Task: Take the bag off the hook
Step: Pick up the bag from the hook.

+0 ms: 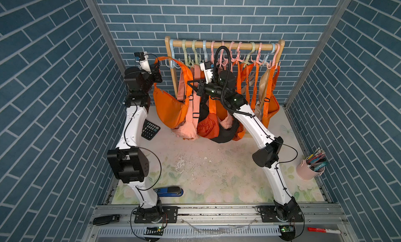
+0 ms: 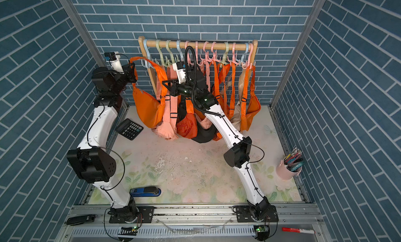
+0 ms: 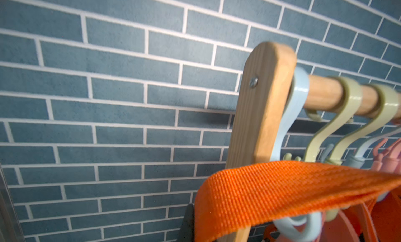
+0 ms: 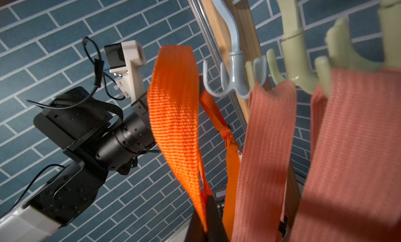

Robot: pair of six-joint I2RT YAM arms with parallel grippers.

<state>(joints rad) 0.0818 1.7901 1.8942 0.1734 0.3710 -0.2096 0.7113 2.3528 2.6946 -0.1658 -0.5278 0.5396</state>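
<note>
The orange bag point(image 1: 171, 108) point(image 2: 147, 106) hangs by its orange strap point(image 3: 282, 191) point(image 4: 173, 113) at the rack's left end. My left gripper point(image 1: 157, 72) point(image 2: 132, 72) point(image 3: 201, 230) is shut on the strap's raised loop, beside the wooden post. My right gripper point(image 1: 191, 83) point(image 2: 166, 83) point(image 4: 204, 219) is shut on the same strap lower down, nearer the bag. The pale blue hook point(image 1: 171, 64) point(image 4: 234, 78) sits just under the lifted strap; its prongs point(image 3: 299, 225) show below the webbing. I cannot tell whether the strap touches them.
The wooden rack point(image 1: 223, 44) carries several coloured hooks with orange, peach and beige bags crowded behind my right arm. On the table lie a calculator point(image 1: 150, 129), a blue stapler point(image 1: 169, 191) and a pink pen cup point(image 1: 310, 170). Brick walls close in on three sides.
</note>
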